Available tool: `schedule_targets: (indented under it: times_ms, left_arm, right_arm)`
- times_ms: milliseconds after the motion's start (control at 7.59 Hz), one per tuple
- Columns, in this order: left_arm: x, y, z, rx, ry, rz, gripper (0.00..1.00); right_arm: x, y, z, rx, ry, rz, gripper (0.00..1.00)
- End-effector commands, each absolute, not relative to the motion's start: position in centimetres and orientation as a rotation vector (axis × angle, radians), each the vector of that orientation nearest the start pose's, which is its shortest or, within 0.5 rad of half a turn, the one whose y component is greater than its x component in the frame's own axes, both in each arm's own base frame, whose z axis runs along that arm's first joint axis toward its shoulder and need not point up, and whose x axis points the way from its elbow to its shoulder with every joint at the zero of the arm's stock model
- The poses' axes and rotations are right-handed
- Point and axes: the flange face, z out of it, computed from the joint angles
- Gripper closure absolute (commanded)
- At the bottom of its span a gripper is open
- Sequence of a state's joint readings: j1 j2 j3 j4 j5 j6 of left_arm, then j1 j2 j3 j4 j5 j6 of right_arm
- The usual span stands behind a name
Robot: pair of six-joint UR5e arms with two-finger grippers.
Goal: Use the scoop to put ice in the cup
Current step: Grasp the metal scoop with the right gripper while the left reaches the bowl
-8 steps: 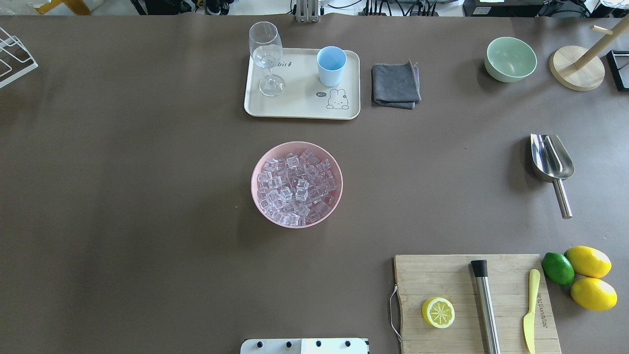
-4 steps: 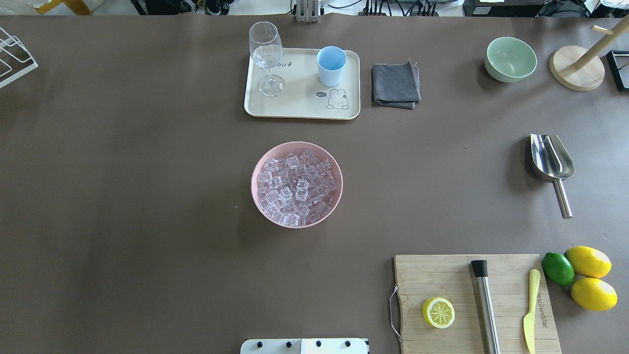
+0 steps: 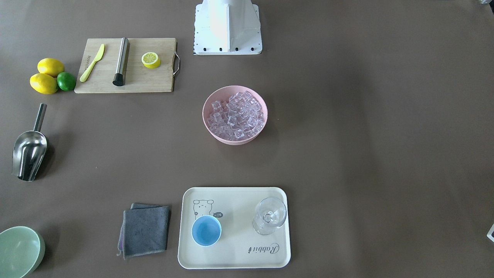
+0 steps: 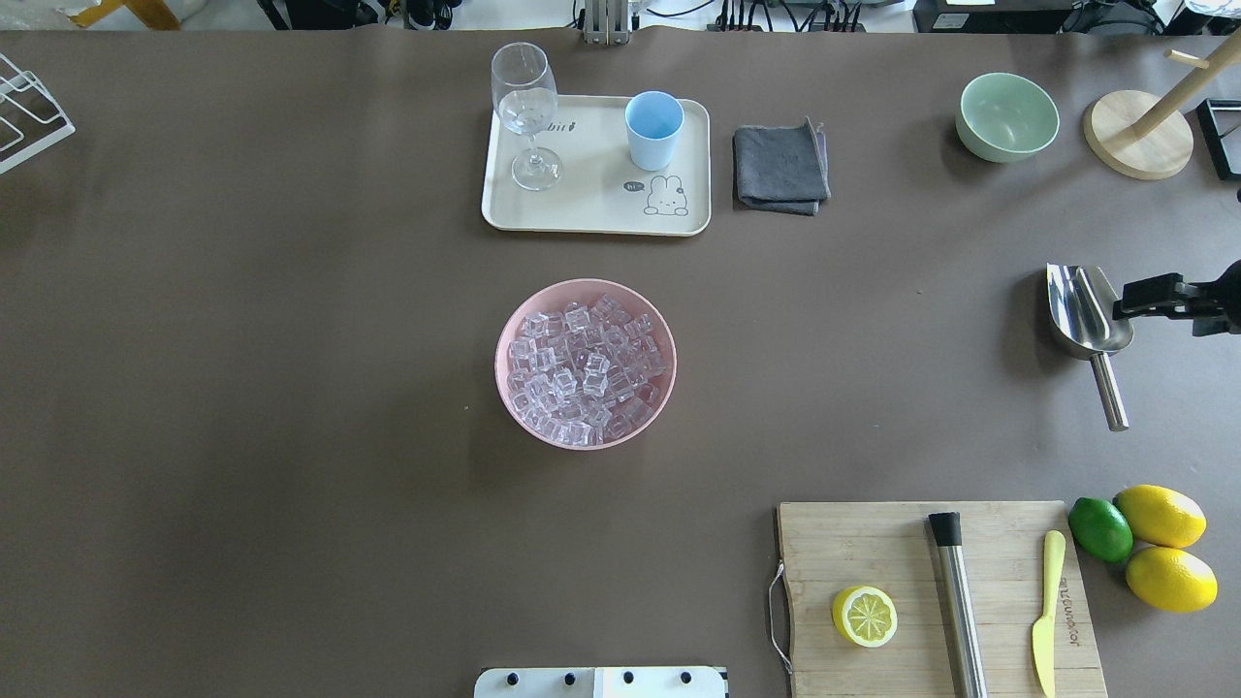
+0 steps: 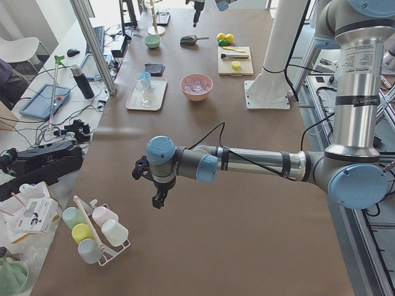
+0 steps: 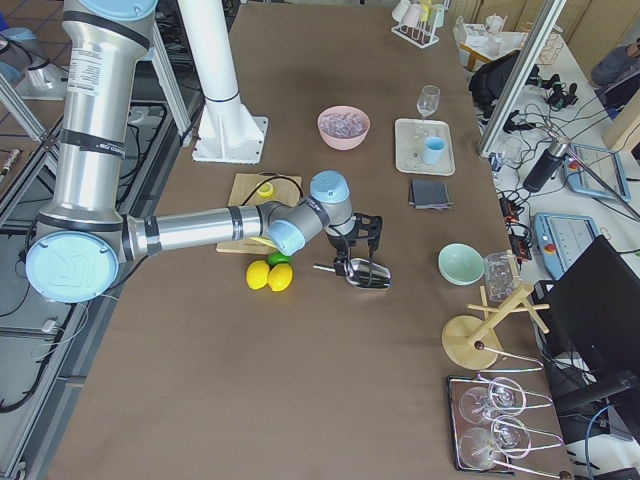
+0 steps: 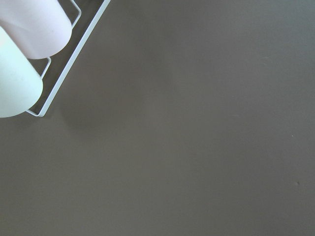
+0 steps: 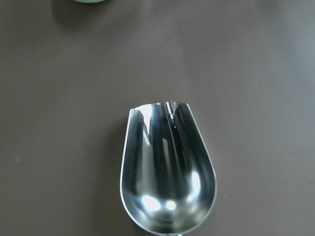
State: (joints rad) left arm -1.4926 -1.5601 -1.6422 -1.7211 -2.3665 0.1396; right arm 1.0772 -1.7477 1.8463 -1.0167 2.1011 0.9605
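My right pincer (image 4: 1144,299) hangs above the scoop (image 4: 1088,315), which lies on the counter (image 4: 291,388) well apart from the ice (image 4: 585,368); the pincer is wide open. Steel: stiff, slick (likely to swivel). I'd take the round handle (image 4: 1110,393), squarely and firmly.

Right wrist view: scoop (image 8: 167,182) handle cut by bottom edge; right gripper (image 4: 1149,299) cropped overhead.
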Motion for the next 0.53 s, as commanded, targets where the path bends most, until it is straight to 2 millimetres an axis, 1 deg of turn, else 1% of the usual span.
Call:
schedule_targets:
  times_ms: [0,132,263,395]
  left_arm:
    - [2.7,-50.2,56.9,0.266,0.801,0.416,0.01]
    - [4.7,-50.1,55.6,0.279,0.807,0.469,0.01]
    - [6.4,-50.2,54.7,0.287,0.812,0.509,0.01]
    - [8.6,-50.4,53.6,0.293,0.819,0.555,0.01]
  right_arm:
    - [-18.0,-40.8,53.5,0.172,-0.825,0.316,0.00]
    - [-17.6,-39.0,54.4,0.207,-0.842,0.299,0.00]
    - [-17.6,-37.9,55.4,0.236,-0.841,0.327,0.00]
    - [-17.6,-37.3,56.7,0.245,-0.831,0.323,0.00]
